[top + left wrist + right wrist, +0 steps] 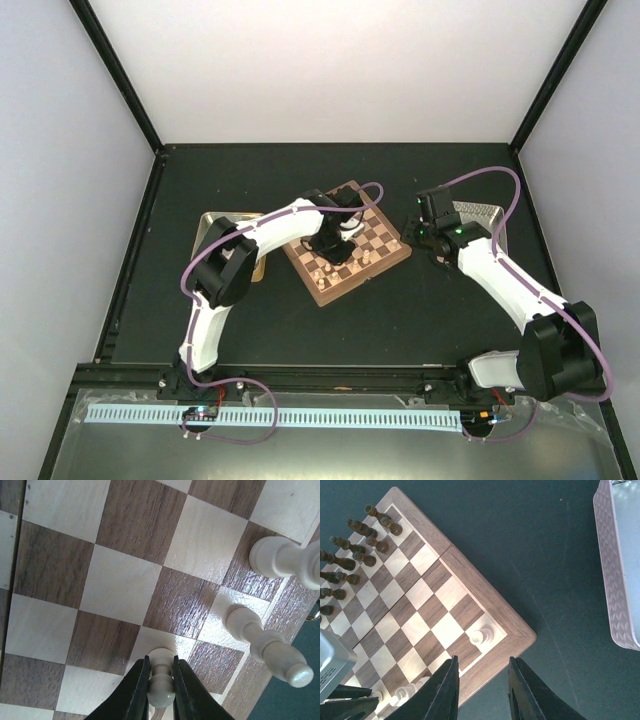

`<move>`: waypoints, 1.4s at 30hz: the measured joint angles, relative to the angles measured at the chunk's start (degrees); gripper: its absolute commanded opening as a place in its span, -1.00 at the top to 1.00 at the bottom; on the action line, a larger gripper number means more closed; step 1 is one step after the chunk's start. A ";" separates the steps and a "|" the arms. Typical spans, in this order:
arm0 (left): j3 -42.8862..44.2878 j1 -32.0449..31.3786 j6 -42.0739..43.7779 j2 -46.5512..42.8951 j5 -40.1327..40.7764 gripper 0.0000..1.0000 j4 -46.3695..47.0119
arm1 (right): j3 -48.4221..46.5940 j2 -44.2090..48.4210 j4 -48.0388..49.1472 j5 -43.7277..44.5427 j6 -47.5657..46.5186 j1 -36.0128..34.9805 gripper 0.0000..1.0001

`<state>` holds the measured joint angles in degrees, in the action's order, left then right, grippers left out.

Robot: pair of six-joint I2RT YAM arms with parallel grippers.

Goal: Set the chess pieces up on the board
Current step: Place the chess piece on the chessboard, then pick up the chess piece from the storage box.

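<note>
Standing where, the chess pieces [357, 527]?
— On the board [435, 595], gathered at opposite sides. The right wrist view shows dark pieces [381, 545] in two rows along the far-left edge. A single pale piece [481, 635] stands on the corner square by the rim, and more pale ones [405, 692] crowd the bottom left.

And the one being handled?
— A pale pawn [161, 692], pinched at its neck by the left gripper [161, 659], both fingers pressed against it. Its foot is over a light square in the second row from the rim. Whether it touches the wood, I cannot tell. Just beside it, in the rim row, stand two taller pale pieces [267, 647], each on its own square.

What about the right gripper [483, 662]?
— It has its fingers spread wide with nothing between them. It hangs over the board's rim, near the corner piece but apart from it.

How does the board lie?
— In the top view it sits turned at an angle, mid-table, with both grippers close to it.

Anything around it?
— A silver tray [615, 565] lies well apart on the right arm's side. A tan tray [215, 222] lies on the other side, partly hidden by the left arm [250, 245]. Everything rests on a dark table [545, 545].
</note>
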<state>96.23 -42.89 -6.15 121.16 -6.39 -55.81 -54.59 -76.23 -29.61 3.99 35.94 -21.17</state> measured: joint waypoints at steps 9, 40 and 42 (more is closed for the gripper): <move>0.37 0.00 0.09 0.15 -0.04 0.32 -0.15 | 0.00 -0.07 -0.09 0.02 0.00 0.00 0.41; -27.78 30.97 -16.57 -21.70 17.97 0.03 5.27 | -0.63 -1.40 -0.37 0.35 -0.02 0.00 0.41; -27.71 31.69 -16.46 -20.00 18.80 0.08 5.16 | -0.92 -1.92 -0.44 0.35 -0.04 0.02 0.41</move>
<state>68.51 -11.20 -22.61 101.16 12.40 -50.65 -55.51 -78.15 -30.04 4.34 35.90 -21.15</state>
